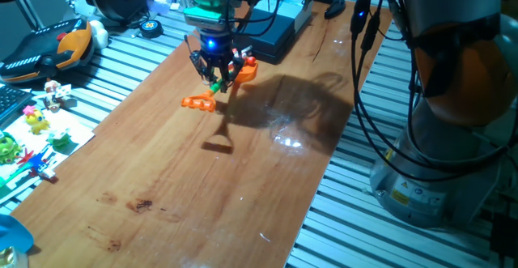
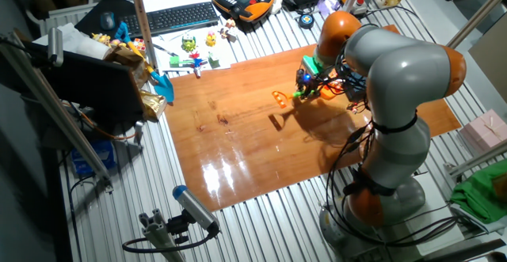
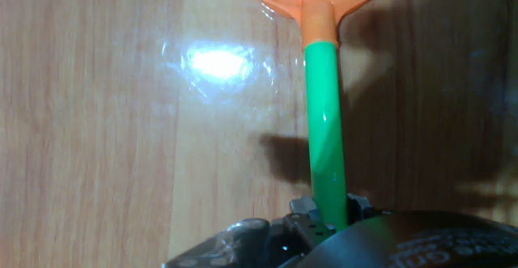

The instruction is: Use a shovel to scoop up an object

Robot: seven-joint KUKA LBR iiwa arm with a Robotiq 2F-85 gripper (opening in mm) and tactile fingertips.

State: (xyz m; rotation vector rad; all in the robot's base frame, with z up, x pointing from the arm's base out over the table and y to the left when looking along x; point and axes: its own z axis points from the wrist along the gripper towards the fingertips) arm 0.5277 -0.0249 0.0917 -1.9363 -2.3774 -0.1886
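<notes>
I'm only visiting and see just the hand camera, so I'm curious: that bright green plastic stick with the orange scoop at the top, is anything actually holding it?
Observer: Yes. The two-finger gripper of a large grey and orange robot arm is shut on the green shaft of the toy shovel.
Operator: Is there more of it than I can see?
Observer: Yes. In one fixed view an orange end sticks out on each side of the gripper.
Operator: Is there anything nearby to scoop?
Observer: I can spot nothing small on the wooden board. Small colourful toys lie beside it, off the board.
</notes>
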